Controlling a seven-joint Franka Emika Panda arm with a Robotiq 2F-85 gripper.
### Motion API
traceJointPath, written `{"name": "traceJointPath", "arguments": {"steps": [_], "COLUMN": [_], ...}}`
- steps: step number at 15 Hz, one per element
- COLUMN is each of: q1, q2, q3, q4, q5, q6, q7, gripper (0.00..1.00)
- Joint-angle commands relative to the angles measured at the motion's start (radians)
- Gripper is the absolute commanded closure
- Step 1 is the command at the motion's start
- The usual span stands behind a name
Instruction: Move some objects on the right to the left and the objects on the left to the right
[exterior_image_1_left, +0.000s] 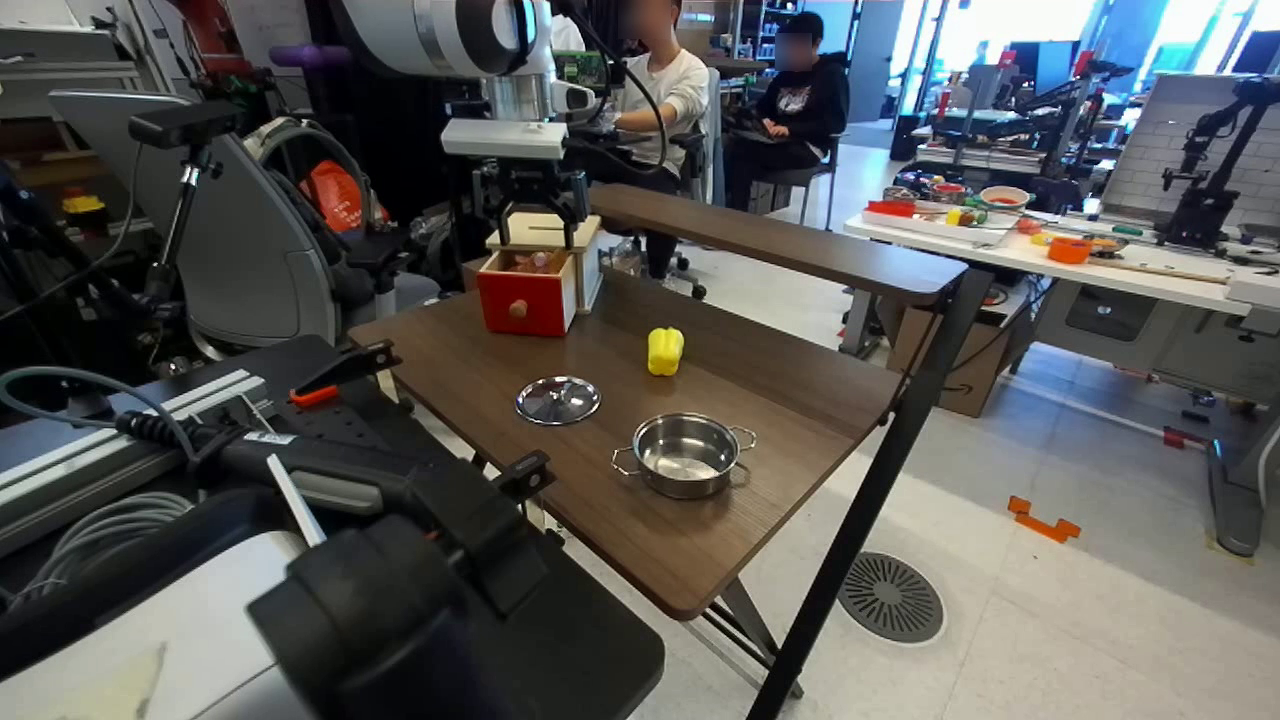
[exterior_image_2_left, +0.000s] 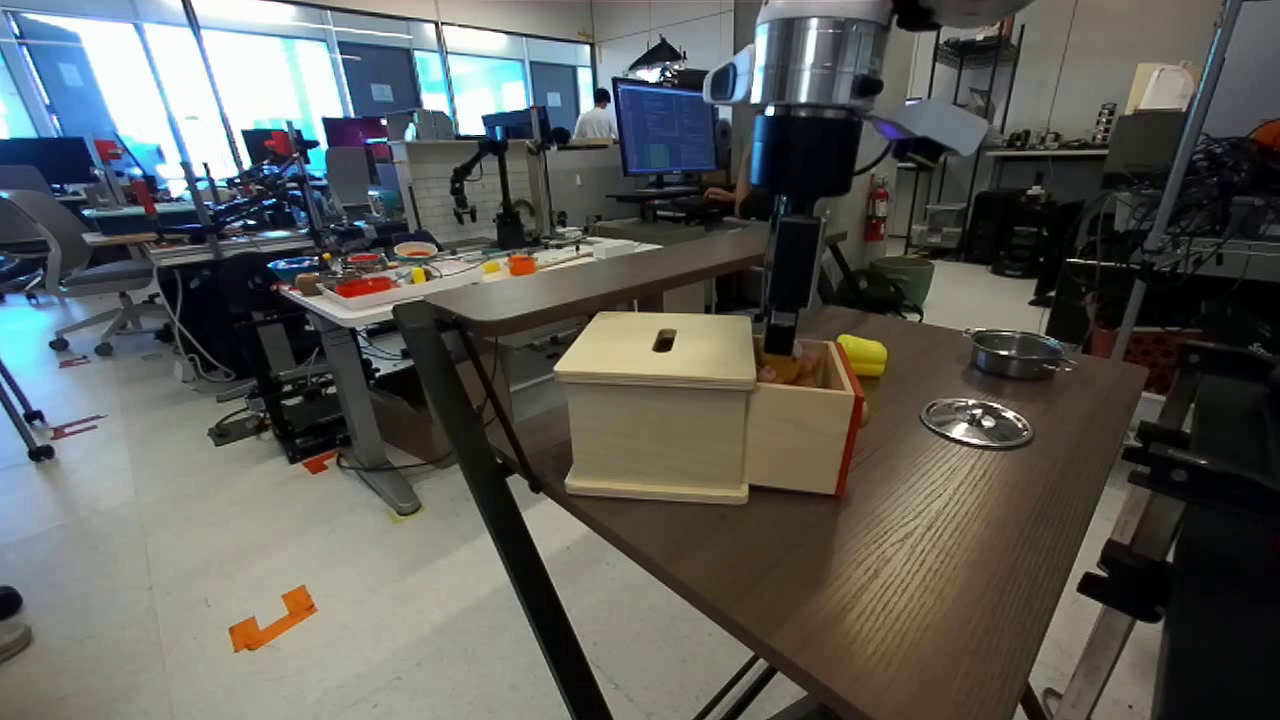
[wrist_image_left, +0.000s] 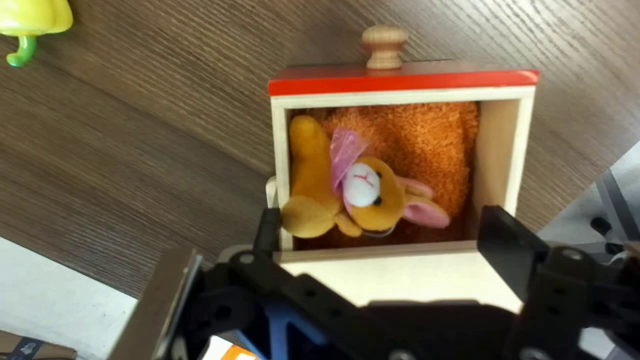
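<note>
My gripper (wrist_image_left: 381, 220) is open and empty, pointing down above the pulled-out drawer of a pale wooden box; it shows in both exterior views (exterior_image_1_left: 534, 236) (exterior_image_2_left: 781, 335). The drawer's red front (exterior_image_1_left: 522, 312) has a round wooden knob. Inside, a tan plush animal (wrist_image_left: 372, 197) with pink ears lies on a fuzzy orange thing (wrist_image_left: 425, 145). The fingers sit near the two drawer sides, apart from the plush's body or close to it; contact cannot be told. A yellow toy pepper (exterior_image_1_left: 665, 351), a steel pot (exterior_image_1_left: 686, 456) and a steel lid (exterior_image_1_left: 558, 400) lie on the table.
The wooden box (exterior_image_2_left: 655, 430) stands near an end of the brown table (exterior_image_1_left: 780, 400). A raised brown shelf (exterior_image_1_left: 760, 235) runs along one side of the table on a black leg (exterior_image_1_left: 880, 470). Black equipment (exterior_image_1_left: 420, 490) stands close to the opposite edge.
</note>
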Motion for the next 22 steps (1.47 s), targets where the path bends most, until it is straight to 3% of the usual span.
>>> {"name": "traceJointPath", "arguments": {"steps": [1,3,4,5,15,22], "q1": [0.007,0.005,0.007,0.01,0.006,-0.004], "q2": [0.021,0.024,0.027,0.03,0.024,-0.012], "q3": [-0.016,-0.018,-0.021,-0.024,-0.039,-0.03], "q4": [0.031,0.031,0.033,0.033,0.029,0.002], "q5": [-0.008,-0.007,-0.01,-0.013,-0.016,-0.009], "q6": [-0.001,-0.002,-0.005,-0.007,-0.008,-0.014], "q7": [0.016,0.016,0.017,0.017,0.023,0.016], "gripper": [0.0,0.0,0.25,0.26,0.99,0.98]}}
